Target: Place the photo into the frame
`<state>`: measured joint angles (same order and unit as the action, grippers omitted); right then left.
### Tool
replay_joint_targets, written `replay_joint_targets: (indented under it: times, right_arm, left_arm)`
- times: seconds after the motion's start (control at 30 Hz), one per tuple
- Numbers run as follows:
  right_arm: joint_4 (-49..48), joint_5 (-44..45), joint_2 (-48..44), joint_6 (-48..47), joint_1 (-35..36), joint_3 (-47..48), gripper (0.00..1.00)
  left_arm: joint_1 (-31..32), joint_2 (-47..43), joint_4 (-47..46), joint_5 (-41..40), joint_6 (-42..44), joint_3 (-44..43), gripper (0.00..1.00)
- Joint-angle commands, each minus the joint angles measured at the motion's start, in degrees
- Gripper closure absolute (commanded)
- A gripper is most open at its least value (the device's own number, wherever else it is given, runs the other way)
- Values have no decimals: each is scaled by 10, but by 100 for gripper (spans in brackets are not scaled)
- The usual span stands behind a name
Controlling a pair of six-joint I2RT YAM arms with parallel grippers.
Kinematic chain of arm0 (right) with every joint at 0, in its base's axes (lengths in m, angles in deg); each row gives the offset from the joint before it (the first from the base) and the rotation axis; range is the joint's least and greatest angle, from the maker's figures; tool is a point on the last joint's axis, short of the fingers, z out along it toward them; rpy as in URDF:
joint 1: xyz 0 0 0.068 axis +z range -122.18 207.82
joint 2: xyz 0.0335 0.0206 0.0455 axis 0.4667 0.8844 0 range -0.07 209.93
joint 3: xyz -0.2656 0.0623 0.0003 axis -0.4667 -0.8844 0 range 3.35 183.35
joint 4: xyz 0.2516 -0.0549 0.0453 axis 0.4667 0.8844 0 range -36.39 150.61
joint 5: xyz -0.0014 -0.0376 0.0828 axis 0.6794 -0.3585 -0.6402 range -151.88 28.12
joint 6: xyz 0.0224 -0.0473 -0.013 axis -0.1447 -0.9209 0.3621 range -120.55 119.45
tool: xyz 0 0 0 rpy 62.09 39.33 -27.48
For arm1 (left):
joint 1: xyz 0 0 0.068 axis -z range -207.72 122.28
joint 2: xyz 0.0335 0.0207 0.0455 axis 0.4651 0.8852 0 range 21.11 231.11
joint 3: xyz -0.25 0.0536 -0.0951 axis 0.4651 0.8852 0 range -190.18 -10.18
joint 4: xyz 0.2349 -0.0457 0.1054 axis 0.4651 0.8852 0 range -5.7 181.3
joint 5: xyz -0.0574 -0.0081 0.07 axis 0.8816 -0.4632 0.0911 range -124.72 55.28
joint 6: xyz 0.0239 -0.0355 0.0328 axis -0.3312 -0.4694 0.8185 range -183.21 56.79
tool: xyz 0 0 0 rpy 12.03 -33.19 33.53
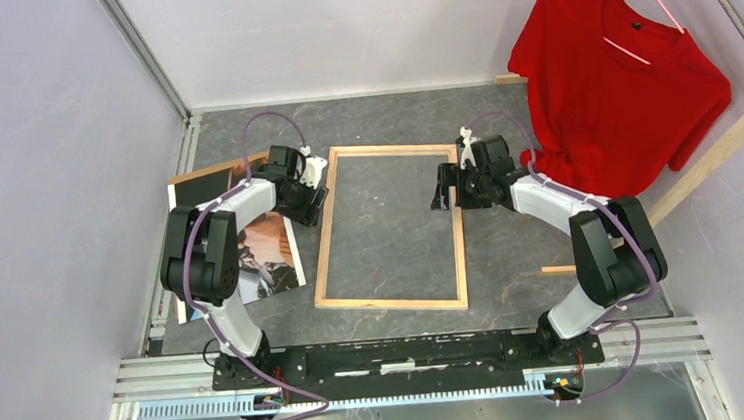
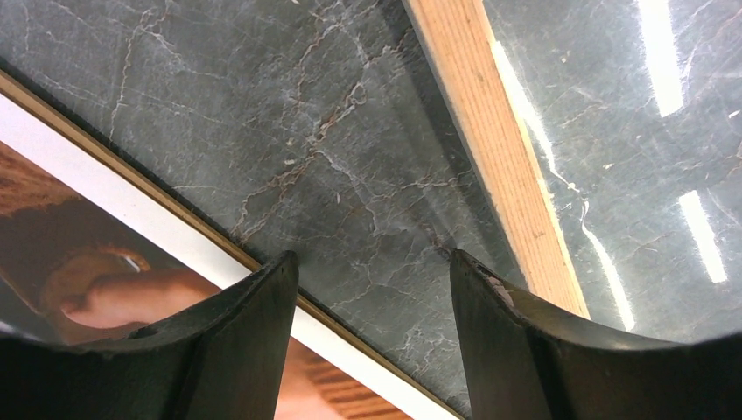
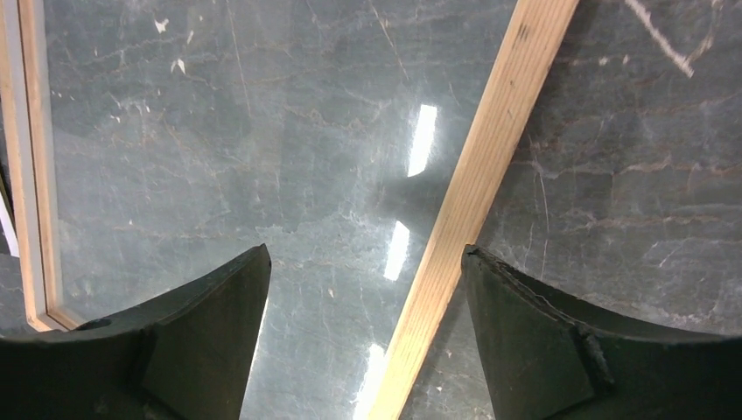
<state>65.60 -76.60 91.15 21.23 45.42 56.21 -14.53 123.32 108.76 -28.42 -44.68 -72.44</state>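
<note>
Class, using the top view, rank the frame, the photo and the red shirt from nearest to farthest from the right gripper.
1. frame: its right rail lies just beside the right gripper.
2. red shirt: hanging at the far right.
3. photo: across the frame, at the left.

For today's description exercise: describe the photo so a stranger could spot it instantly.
Start at the wooden frame lying mid-table. Just left of it, under the left arm, lies the photo. It's printed with a white border, unlike the plain brown hardboard sheet beneath it.
</note>
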Motion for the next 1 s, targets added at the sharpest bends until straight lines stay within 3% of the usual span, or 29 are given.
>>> replay_joint_targets:
  times: [0.0,0.3,0.43,0.97]
  right_arm:
    - [-31,8,-42,10,12,-28,15]
    - [-25,16,-41,20,47,-54,18]
    - [-12,52,-50,19,78,-20,18]
    - [-41,92,100,39,390,186,34]
  left_arm:
    - [-4,-14,21,10,5,-1,29]
    - [-4,-16,24,28,-1,-1,29]
    - [-4,-21,33,33,0,-7,29]
    - [-63,-7,34,59,4,-34,30]
